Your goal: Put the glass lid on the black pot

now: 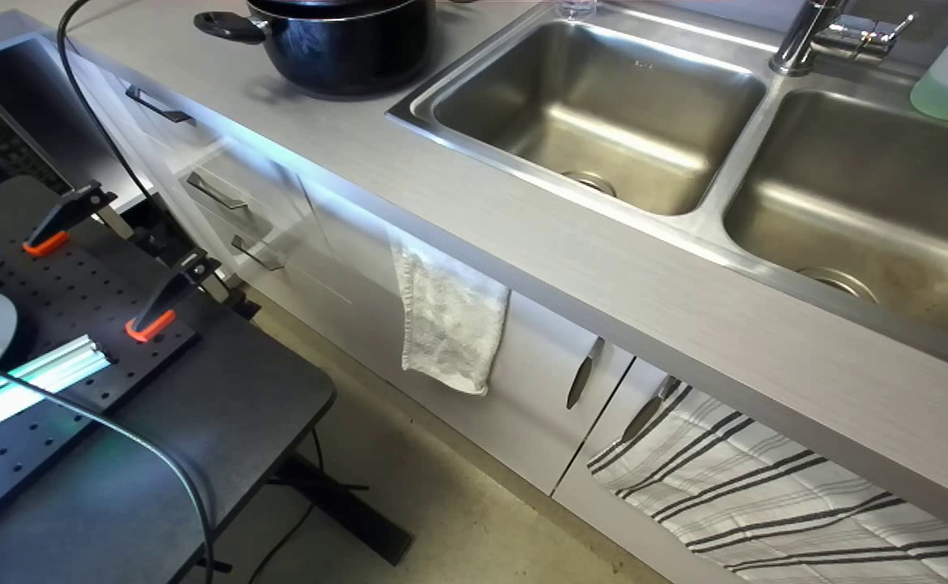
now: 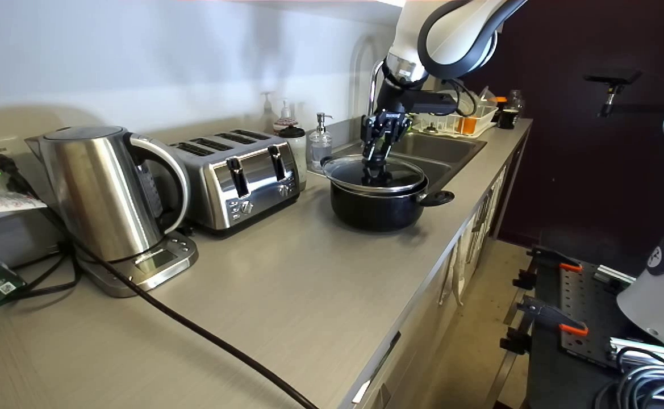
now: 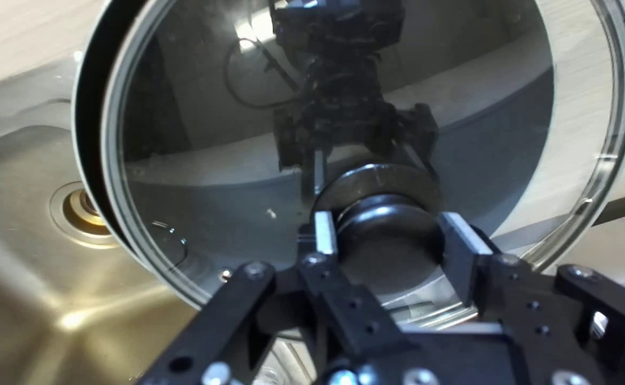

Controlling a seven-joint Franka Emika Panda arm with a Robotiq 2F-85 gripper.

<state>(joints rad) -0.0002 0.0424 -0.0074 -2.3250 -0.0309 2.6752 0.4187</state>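
The black pot [image 2: 374,213] stands on the counter beside the sink; it also shows at the top of an exterior view [image 1: 352,53]. The glass lid [image 2: 343,171] is over the pot, off-centre and slightly tilted, overhanging on the toaster side. In the wrist view the lid [image 3: 210,133] leaves a crescent of the pot's dark inside and rim [image 3: 90,123] uncovered on the left. My gripper [image 2: 376,159] points down at the lid's black knob. In the wrist view the gripper [image 3: 392,235] has its fingers closed on both sides of the knob. Contact between lid and pot on the far side is hidden.
A steel toaster [image 2: 258,190], a soap dispenser [image 2: 320,142] and a kettle [image 2: 101,199] stand along the wall. The double sink [image 1: 745,154] with its faucet [image 1: 798,40] adjoins the pot. A black cable [image 2: 212,336] crosses the counter. The pot's handle [image 2: 437,197] points towards the counter's front edge.
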